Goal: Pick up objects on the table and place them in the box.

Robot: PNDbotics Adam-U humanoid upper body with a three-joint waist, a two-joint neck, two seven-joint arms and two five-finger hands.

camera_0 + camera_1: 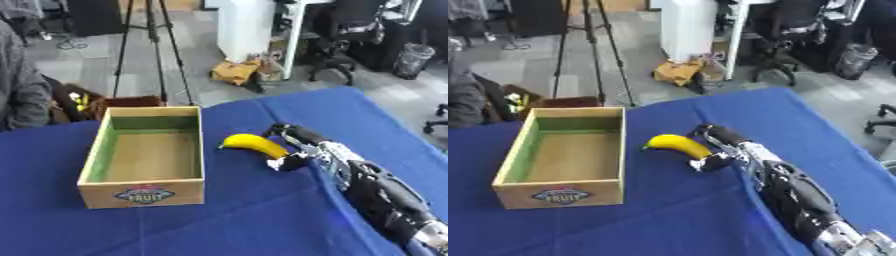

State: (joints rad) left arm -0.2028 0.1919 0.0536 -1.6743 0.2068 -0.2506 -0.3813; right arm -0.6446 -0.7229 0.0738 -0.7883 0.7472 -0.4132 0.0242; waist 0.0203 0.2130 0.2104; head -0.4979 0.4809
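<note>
A: Item one, the banana [254, 144]. Where is it placed?

B: It is seen against the blue tablecloth [262, 220], just right of the box [145, 193] and apart from it. Its pointed tip is turned toward the box wall; its other end is taken up by the right hand [292, 148].

A: Item two, the right hand. How is it entered?

B: It is brought in from the lower right, at the end of a black and silver arm [385, 195] stretched across the cloth. The fingers are curled round the right end of the banana: dark fingers are seen above and behind the fruit, and a pale part of the hand is seen below it. The hand is recorded as closed on the banana. Whether the fruit is lifted or resting on the cloth cannot be told.

A: Item three, the box?

B: A wooden crate, open at the top, with green inner walls and a plain floor. A label reading FRUIT [145, 194] is borne on its near face. Nothing is seen inside it.

A: The left hand?

B: It is not shown in either view.

A: Anything beyond the table?

B: A tripod [150, 45] is stood on the floor behind the box, and a grey sleeve [19, 90] is seen at the far left edge.
</note>
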